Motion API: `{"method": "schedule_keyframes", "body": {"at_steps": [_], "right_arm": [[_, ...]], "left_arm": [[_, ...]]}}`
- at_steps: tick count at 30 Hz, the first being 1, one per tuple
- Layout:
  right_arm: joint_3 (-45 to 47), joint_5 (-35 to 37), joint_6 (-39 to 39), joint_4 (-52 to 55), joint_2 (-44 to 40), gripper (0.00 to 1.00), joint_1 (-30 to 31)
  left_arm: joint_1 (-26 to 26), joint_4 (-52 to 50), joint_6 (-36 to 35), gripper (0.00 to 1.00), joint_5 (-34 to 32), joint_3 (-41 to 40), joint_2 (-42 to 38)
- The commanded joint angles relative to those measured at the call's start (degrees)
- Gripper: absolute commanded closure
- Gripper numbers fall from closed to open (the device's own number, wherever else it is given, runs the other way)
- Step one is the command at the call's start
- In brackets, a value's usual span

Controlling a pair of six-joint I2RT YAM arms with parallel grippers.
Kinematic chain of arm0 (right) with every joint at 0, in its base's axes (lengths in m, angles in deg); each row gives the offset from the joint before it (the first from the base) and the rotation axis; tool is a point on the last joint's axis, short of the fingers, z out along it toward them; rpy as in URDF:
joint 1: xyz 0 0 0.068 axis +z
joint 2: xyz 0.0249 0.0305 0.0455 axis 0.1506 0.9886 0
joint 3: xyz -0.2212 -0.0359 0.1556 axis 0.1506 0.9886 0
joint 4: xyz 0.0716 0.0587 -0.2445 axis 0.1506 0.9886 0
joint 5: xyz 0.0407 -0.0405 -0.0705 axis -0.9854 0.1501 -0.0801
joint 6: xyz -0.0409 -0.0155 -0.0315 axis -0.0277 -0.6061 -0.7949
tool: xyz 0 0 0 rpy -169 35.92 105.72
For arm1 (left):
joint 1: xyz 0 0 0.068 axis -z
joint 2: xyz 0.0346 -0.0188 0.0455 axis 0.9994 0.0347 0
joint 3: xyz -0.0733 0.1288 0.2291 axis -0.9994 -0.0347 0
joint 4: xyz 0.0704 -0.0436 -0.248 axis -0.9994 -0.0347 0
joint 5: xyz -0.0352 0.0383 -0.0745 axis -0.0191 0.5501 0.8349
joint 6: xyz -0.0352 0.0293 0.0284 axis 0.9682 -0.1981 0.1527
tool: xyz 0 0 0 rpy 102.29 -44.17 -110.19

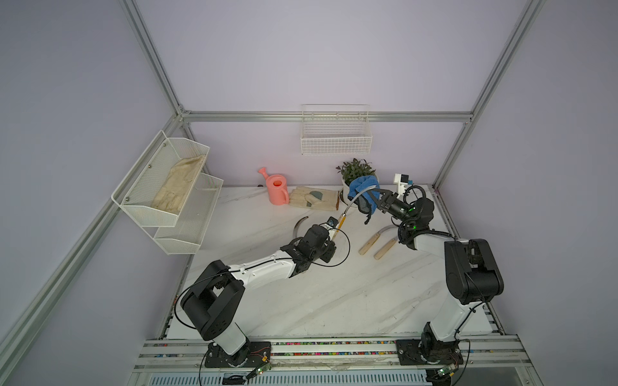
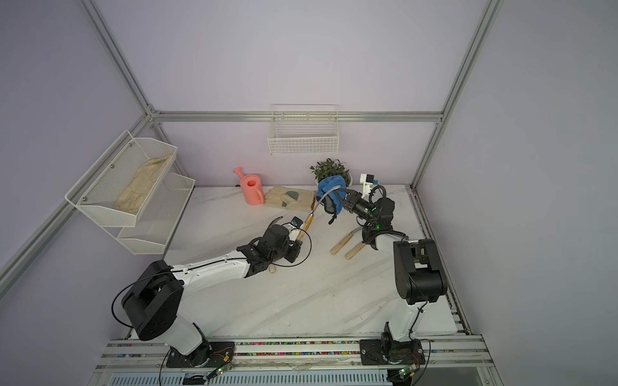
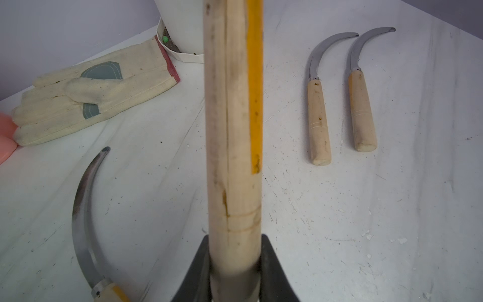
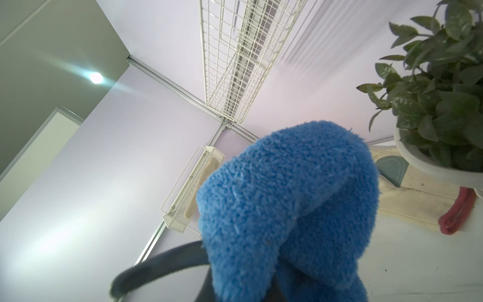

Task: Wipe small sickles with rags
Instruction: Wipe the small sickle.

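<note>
My left gripper (image 3: 235,261) is shut on the pale wooden handle of a small sickle (image 3: 232,130), held above the table. Its thin curved blade (image 1: 352,199) rises toward the blue plush rag (image 1: 363,187). My right gripper (image 1: 376,198) is shut on that rag (image 4: 287,209), which is bunched behind the upper part of the blade (image 2: 321,198) and leaves the tip in view. Two more sickles (image 1: 369,244) (image 1: 386,249) lie side by side under the right arm. Another sickle (image 3: 81,209) lies on the table beside the left arm.
At the back stand a pink watering can (image 1: 277,190), beige work gloves (image 1: 314,199) and a potted plant (image 1: 356,170). A wire basket (image 1: 336,133) hangs on the back wall. A two-tier mesh shelf (image 1: 167,187) on the left wall holds another beige glove.
</note>
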Motion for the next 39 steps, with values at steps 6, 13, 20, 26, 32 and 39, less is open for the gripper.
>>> {"method": "schedule_keyframes", "body": {"at_steps": [6, 13, 20, 26, 32, 39], "right_arm": [[-0.5, -0.8, 3.8, -4.7, -5.5, 1.0, -3.3], [0.4, -0.8, 2.0, -3.0, -6.5, 1.0, -3.7], [4.1, -0.4, -3.1, -2.7, -3.3, 1.0, 0.4], [5.5, 0.4, -6.2, -3.2, 0.8, 1.0, 5.7], [4.0, 1.7, -12.5, 2.2, 4.6, 1.0, 11.8], [3.3, 2.4, -14.3, 4.8, 2.0, 1.0, 12.2]], "left_arm": [[-0.2, 1.1, -0.1, 1.0, 0.5, 2.1, -1.0], [-0.2, 1.2, -0.2, 1.0, 1.7, 1.7, -1.6], [-0.2, 2.2, -0.2, 1.0, 4.3, 1.1, -2.3], [-0.2, 2.7, -0.1, 1.0, 5.1, 0.6, -2.7], [-0.2, 3.0, 0.0, 1.0, 5.0, 0.3, -3.1], [-0.2, 3.1, -0.2, 1.0, 5.2, -0.1, -3.6]]}}
